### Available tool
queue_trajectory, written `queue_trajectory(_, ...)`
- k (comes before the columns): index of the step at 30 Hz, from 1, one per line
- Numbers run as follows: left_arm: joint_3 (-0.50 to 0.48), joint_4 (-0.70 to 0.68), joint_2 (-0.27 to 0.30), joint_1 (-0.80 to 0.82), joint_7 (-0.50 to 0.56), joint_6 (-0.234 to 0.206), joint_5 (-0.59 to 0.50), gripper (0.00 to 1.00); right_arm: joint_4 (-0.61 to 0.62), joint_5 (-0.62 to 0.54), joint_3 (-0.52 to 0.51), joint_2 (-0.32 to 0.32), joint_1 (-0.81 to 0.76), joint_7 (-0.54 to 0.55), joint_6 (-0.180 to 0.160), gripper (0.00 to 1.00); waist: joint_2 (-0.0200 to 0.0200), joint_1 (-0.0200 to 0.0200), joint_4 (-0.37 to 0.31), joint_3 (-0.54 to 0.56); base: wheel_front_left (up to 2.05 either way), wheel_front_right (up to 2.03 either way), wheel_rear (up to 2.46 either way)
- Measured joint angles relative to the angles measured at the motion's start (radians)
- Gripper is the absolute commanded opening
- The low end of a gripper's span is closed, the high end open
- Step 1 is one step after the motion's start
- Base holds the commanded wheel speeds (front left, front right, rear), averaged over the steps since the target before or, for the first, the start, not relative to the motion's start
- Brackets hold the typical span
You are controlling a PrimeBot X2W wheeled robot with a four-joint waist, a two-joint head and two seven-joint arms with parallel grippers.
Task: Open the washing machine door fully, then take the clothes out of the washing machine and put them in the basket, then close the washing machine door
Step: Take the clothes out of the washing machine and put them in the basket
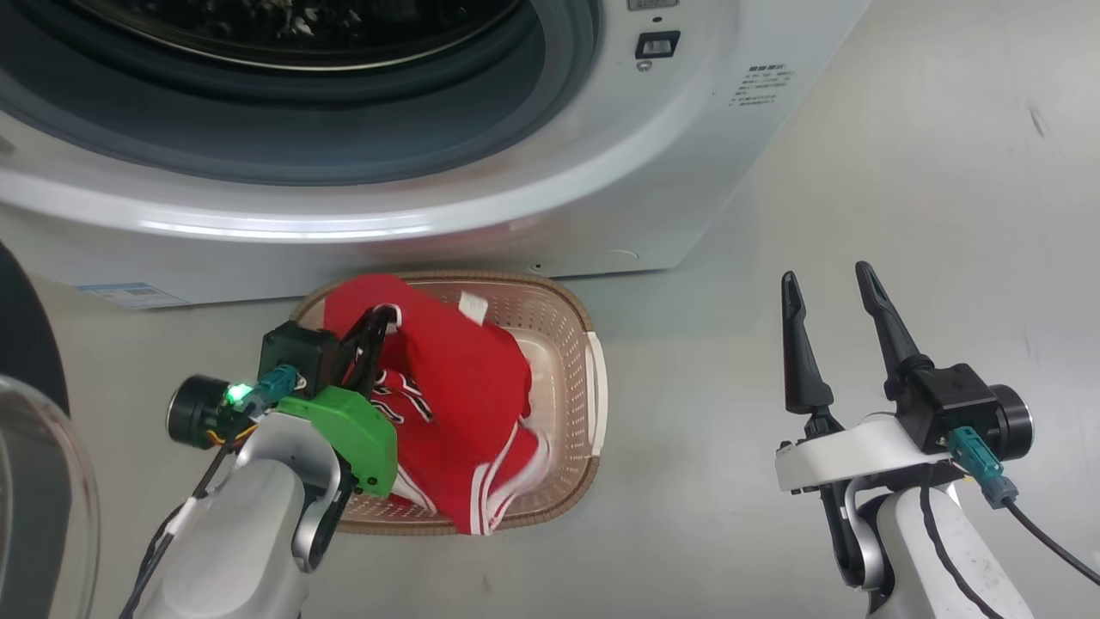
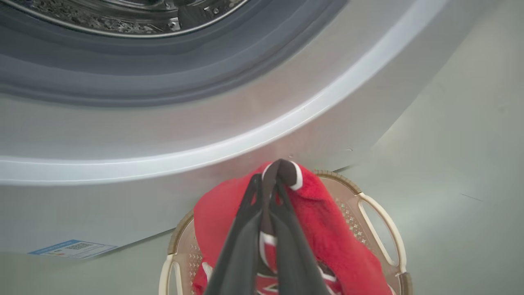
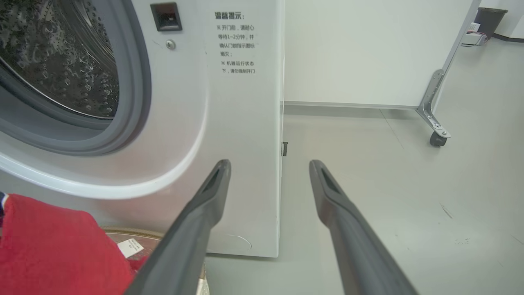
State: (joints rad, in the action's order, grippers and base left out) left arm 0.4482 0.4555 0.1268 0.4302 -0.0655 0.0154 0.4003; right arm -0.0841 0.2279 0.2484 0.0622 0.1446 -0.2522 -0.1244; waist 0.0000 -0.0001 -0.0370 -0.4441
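"Where's the washing machine [image 1: 550,215] from the left pincer [image 1: 378,320]?"

"Straight ahead of its tips, with the mouth wide open. The washing machine door [image 1: 43,499] is swung out on that pincer's left, back beside the forearm."

"And the basket [image 1: 595,378]?"

"Directly beneath the pincer, on the floor [image 1: 730,387] at the machine's foot."

"The clothes [image 1: 464,387]?"

"The red jersey is pinched by its trimmed edge between the two fingers [image 2: 243,237]. It hangs from the tips into the basket. Its length trails back toward the wrist, and a striped hem laps over the near rim."

"So it just lets go?"

"I'd say so. It's a straight drop, though that hem might stay outside."

"The right pincer [image 1: 825,273]?"

"Spread and holding nothing, well off to the basket's right. The left one is nearer the door."
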Motion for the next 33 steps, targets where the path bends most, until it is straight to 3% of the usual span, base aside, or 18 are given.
queue_trajectory(10,0.038,0.253,-0.023,0.034,0.057,0.044,0.005,0.02,0.003,0.0,0.004,-0.001,0.033,0.0,0.0,1.0,0.0,0.0,-0.038,-0.06,0.0,0.0,0.0)
queue_trajectory(12,0.04,0.284,-0.034,0.051,0.057,0.052,0.008,0.25,0.002,0.0,0.005,-0.001,0.033,0.0,0.0,1.0,0.0,0.0,-0.043,-0.066,0.0,0.0,0.0)
queue_trajectory(14,0.043,0.314,-0.044,0.066,0.066,0.058,0.012,0.34,0.002,0.0,0.006,-0.002,0.034,0.0,0.0,1.0,0.0,0.0,-0.046,-0.069,0.0,0.0,0.0)
queue_trajectory(16,0.043,0.34,-0.048,0.074,0.066,0.061,0.014,0.56,0.001,0.0,0.006,-0.002,0.037,0.0,0.0,1.0,0.0,0.0,-0.05,-0.071,0.0,0.0,0.0)
queue_trajectory(17,0.044,0.35,-0.048,0.078,0.064,0.061,0.014,1.0,0.001,0.0,0.006,-0.002,0.038,0.0,0.0,1.0,0.0,0.0,-0.051,-0.071,0.0,0.0,0.0)
queue_trajectory(33,0.047,0.373,-0.063,0.174,-0.082,0.075,0.002,1.0,0.0,0.001,-0.01,-0.005,0.042,0.0,0.0,1.0,0.0,0.0,-0.031,-0.059,0.0,0.0,0.0)
